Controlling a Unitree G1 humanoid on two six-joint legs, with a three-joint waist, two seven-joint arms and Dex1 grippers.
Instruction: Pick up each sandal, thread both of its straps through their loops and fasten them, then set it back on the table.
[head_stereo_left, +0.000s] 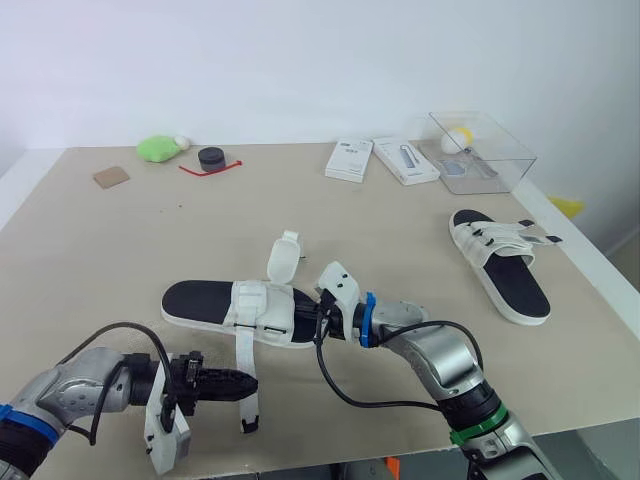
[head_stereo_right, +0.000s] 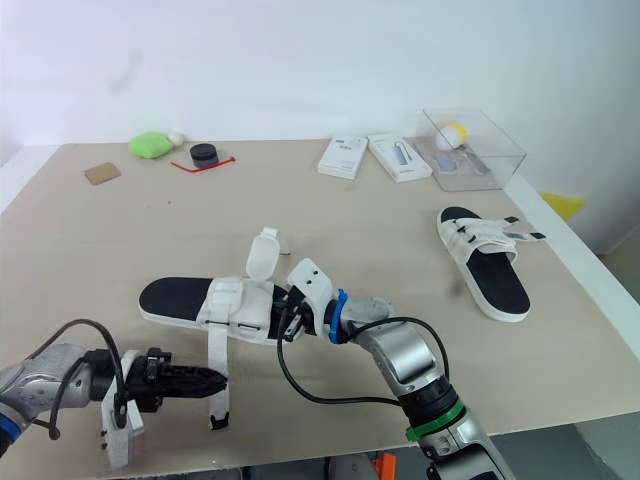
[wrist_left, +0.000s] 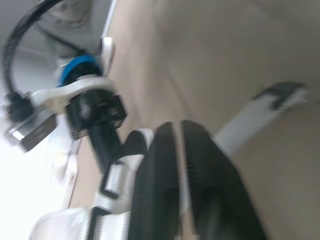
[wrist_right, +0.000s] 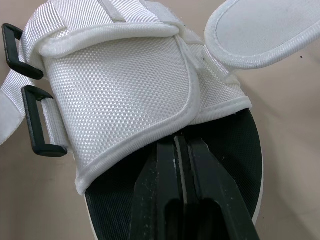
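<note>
Feeding a loose strap on the near sandal (head_stereo_left: 200, 300)

The sandal lies mid-table, toe to the right. The left gripper (head_stereo_left: 245, 384), fingers pressed together, is just beside the strap (head_stereo_left: 246, 350) trailing toward the near edge. The right gripper (wrist_right: 181, 142), also closed, has its tips at the hem of the mesh upper (wrist_right: 125, 85), bracing the shoe. To do this well, keep that brace firm and steer the strap end squarely into the black loops (wrist_right: 42, 135) without twisting it

Beige table (head_stereo_left: 100, 250) extends beneath and beyond the right gripper (head_stereo_left: 300, 318); plain white wall (head_stereo_left: 300, 60) behind its far edge. Lighting even.
</note>
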